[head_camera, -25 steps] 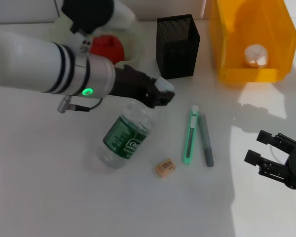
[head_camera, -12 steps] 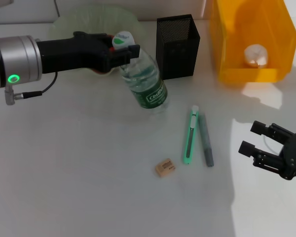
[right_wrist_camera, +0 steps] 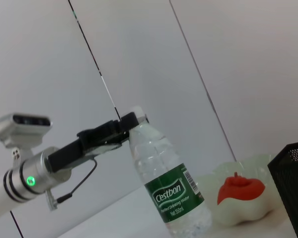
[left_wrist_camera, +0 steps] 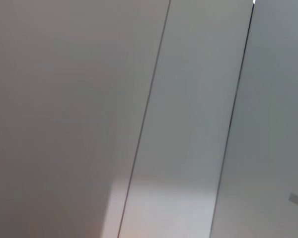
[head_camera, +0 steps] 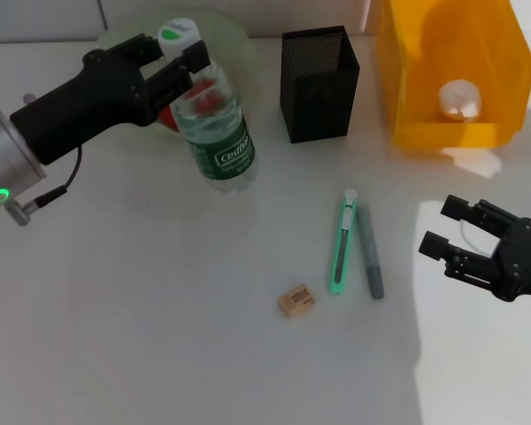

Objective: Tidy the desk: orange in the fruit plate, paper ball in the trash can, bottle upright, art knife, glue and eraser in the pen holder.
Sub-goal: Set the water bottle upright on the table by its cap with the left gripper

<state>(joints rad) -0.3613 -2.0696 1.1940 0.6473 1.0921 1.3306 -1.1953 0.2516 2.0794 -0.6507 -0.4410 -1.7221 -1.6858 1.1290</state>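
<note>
Item: bottle [head_camera: 217,133], clear plastic with green label and white-green cap, held up above the bench [head_camera: 115,336] in front of the fruit plate [head_camera: 234,40] and beside the black mesh pen holder [head_camera: 319,81]. Long axis: near vertical, cap leaning slightly toward the robot's left, as the right wrist view also shows, base clear of the bench. Left hand [head_camera: 166,60]: closed on the bottle's neck just under the cap, arm reaching in from the left side. The orange-red fruit [head_camera: 203,96] lies in the plate directly behind the bottle. Paper ball [head_camera: 458,99]: inside the yellow trash can [head_camera: 451,71], far right. Remaining loose items, all flat on the bench between the two arms: art knife [head_camera: 340,241], green; glue [head_camera: 370,251], a grey stick just beside the knife and parallel to it, both long axes running toward and away from the robot; eraser [head_camera: 296,301], nearer the robot, a little apart from the knife. Right hand [head_camera: 450,237]: fingers spread, empty, hovering low over the bench just to the right of the glue; it is judged the nearer arm for knife, glue and eraser, with the pen holder lying beyond them, away from the robot. Left wrist view: shows only blank wall panels.
</note>
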